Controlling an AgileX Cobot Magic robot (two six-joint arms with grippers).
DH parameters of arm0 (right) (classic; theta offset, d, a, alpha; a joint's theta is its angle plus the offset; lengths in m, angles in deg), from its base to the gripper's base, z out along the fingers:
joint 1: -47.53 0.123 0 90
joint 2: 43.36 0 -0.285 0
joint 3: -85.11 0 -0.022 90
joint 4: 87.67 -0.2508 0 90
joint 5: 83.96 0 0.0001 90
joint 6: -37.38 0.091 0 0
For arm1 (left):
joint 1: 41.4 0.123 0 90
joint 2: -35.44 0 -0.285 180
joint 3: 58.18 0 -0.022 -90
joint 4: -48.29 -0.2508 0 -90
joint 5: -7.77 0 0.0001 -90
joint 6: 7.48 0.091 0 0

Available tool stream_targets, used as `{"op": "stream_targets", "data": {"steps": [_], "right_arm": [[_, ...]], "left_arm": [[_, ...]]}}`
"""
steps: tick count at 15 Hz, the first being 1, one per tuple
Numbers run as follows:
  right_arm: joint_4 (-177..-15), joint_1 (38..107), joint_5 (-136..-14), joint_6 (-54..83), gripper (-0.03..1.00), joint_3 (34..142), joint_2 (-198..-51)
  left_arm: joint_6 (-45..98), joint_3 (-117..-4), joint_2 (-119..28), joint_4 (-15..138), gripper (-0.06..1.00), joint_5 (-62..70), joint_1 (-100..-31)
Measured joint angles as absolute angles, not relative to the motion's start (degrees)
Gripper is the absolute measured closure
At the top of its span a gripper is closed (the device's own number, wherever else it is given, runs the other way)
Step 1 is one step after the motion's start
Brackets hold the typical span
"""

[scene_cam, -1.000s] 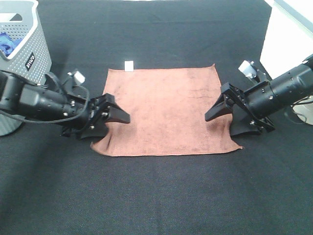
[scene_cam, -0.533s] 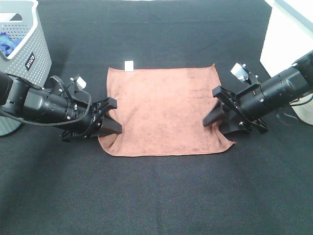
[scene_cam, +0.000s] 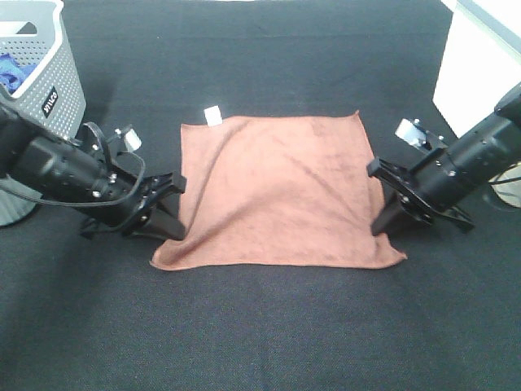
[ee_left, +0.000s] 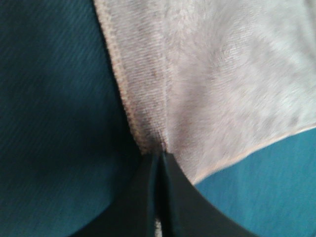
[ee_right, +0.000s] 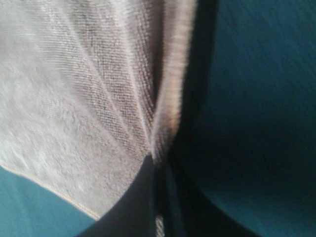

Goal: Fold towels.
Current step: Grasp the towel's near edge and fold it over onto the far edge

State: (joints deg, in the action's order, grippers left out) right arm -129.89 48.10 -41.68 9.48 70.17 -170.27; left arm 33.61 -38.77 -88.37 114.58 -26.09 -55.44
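A brown towel [scene_cam: 277, 191] lies spread on the black table, nearly flat. It has a small white tag [scene_cam: 213, 115] at its far left corner. My left gripper [scene_cam: 175, 232] is shut on the towel's left edge near the front corner; the left wrist view shows the towel [ee_left: 222, 74] pinched between my closed fingers [ee_left: 170, 197]. My right gripper [scene_cam: 381, 226] is shut on the towel's right edge near the front corner; the right wrist view shows the cloth [ee_right: 98, 84] pinched the same way.
A grey perforated basket [scene_cam: 32, 98] with something blue inside stands at the far left. A white box [scene_cam: 480, 65] stands at the far right edge. Black cloth covers the table [scene_cam: 260, 326] all around the towel.
Both grippers have moved outward and slightly toward the front, pulling the towel's near edge taut. The near corners now stick out past the grippers, and the towel has shifted a little.
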Motion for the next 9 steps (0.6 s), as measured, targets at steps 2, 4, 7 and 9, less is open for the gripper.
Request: {"op": "stream_targets", "data": {"steps": [2,4,7,9], "right_arm": [[-126.9,48.1,-41.0,12.5,0.97,67.7,-166.8],[-126.9,48.1,-40.8,13.0,0.97,62.5,-163.4],[-126.8,48.1,-40.0,13.0,0.97,57.4,-162.6],[-126.9,48.1,-39.8,13.0,0.97,57.0,-162.4]], "left_arm": [[26.4,-38.3,-85.1,106.3,0.94,-28.8,-55.4],[22.6,-35.1,-81.5,102.5,0.94,-31.5,-55.4],[21.9,-30.1,-79.9,101.6,0.94,-31.8,-55.4],[21.9,-29.1,-79.8,101.7,0.94,-31.3,-55.4]]}}
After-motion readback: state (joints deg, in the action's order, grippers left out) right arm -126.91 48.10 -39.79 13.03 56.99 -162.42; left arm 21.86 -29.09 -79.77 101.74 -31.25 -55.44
